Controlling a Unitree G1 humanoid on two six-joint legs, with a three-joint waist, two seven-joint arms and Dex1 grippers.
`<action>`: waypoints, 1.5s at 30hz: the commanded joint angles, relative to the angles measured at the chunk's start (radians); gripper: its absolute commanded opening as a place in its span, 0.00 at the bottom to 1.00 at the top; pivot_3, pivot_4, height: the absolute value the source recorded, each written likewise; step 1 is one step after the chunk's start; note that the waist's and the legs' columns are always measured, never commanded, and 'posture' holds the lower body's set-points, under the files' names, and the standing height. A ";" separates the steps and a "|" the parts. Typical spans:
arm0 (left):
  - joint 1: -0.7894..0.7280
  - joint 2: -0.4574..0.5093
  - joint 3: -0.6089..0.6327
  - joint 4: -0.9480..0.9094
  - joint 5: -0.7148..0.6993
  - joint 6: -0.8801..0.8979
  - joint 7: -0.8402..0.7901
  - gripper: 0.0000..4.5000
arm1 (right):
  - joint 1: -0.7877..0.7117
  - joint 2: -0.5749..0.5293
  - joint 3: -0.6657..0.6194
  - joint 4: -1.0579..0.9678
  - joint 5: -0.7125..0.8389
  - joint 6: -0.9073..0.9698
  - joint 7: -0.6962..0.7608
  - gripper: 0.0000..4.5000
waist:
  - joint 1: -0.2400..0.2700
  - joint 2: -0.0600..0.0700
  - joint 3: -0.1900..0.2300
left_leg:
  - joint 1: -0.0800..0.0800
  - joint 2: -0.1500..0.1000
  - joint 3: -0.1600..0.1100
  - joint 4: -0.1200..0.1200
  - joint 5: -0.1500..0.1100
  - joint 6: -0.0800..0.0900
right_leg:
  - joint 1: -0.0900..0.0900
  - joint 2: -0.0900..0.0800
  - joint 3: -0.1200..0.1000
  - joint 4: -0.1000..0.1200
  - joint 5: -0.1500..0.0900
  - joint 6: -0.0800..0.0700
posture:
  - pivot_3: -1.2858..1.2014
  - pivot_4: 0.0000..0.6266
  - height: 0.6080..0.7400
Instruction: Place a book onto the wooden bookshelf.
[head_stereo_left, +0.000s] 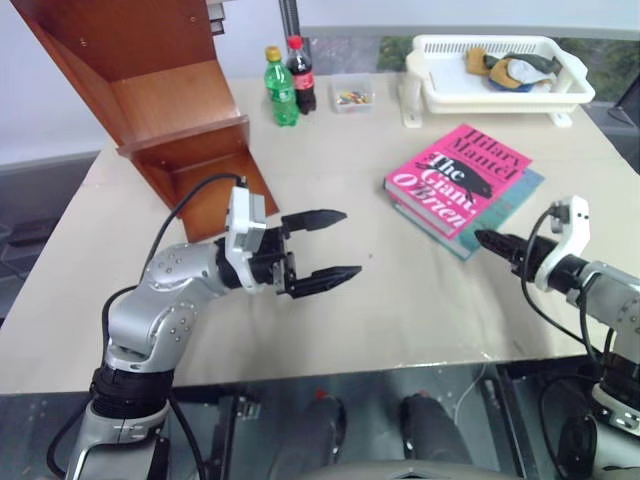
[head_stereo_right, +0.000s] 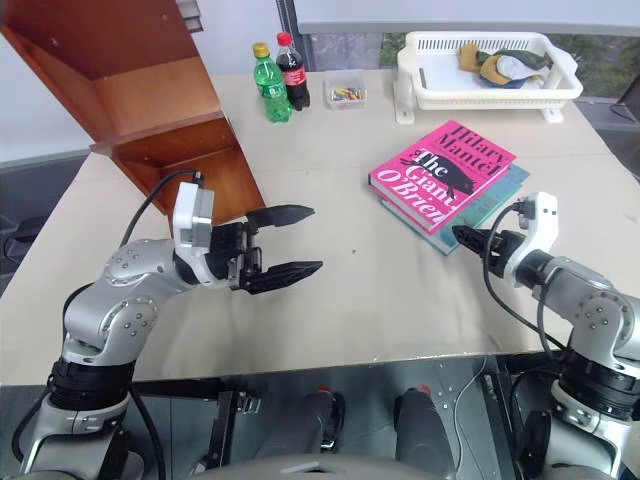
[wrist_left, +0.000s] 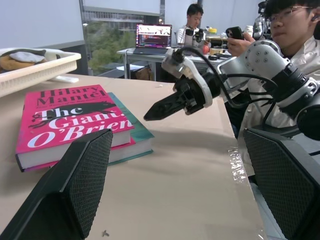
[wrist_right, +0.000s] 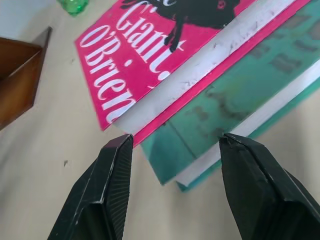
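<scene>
Beige tabletop (head_stereo_left: 400, 300) fills the head views: the pink book (head_stereo_left: 458, 175) lies on a teal book (head_stereo_left: 522, 192), well apart from the wooden bookshelf (head_stereo_left: 180, 120), so nothing is placed yet. Left gripper (head_stereo_left: 322, 245) hovers with jaws spread, empty. Right wrist view: the right gripper (wrist_right: 172, 145), jaws parted and empty, faces the books' corner.

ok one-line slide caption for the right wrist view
Open right gripper poised at the corner of the pink book, stacked on a teal book.

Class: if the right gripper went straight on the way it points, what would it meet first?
Probably the near corner of the two stacked books: the right gripper, jaws open, faces the pink book and the teal book beneath it.
</scene>
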 joint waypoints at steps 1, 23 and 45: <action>-0.008 0.018 0.022 -0.021 -0.005 -0.008 -0.008 1.00 | 0.001 -0.001 0.001 0.016 0.002 -0.026 -0.035 0.62 | 0.000 0.000 0.000 | 0.000 0.000 0.000 0.000 0.000 0.000 | 0.000 0.000 0.000 0.000 0.000 0.000 | 0.52 0.24 1.00; -0.005 0.038 0.034 -0.045 -0.018 0.013 0.017 1.00 | 0.050 -0.230 0.402 0.170 -0.146 -0.361 0.220 0.09 | -0.005 0.000 0.000 | 0.002 0.001 0.001 0.000 0.000 0.000 | 0.001 0.001 0.000 0.000 0.000 0.000 | 0.52 0.24 1.00; -0.008 0.038 0.034 -0.035 -0.024 0.022 0.017 1.00 | 0.015 -0.387 0.370 0.237 0.011 -0.279 0.460 0.04 | 0.006 -0.003 -0.002 | 0.002 0.001 -0.001 0.001 -0.002 0.003 | 0.003 0.000 -0.001 -0.001 0.000 0.000 | 0.52 0.24 1.00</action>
